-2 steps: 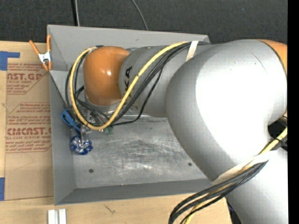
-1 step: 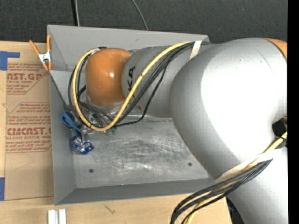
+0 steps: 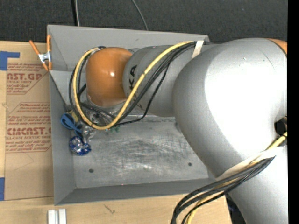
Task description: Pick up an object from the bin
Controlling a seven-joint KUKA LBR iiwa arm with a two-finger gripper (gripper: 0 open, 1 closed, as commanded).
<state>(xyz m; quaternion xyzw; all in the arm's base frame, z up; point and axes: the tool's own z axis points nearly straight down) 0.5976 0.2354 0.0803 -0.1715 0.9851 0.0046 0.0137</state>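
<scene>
By the scuffed grey bin's (image 3: pixel 149 160) left wall — small blue things (image 3: pixel 80 147).

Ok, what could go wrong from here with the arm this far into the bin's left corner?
The gripper sits close to the bin's left wall and may scrape it. The small blue things there lie close together; one could be pushed aside. The wrist hides the contact point.

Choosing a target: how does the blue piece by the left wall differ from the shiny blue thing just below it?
The blue piece is plain solid blue, tucked against the arm's cables; the shiny thing glints blue and clear, lying in the open. Both are small, bluish, near the bin's left wall.
</scene>
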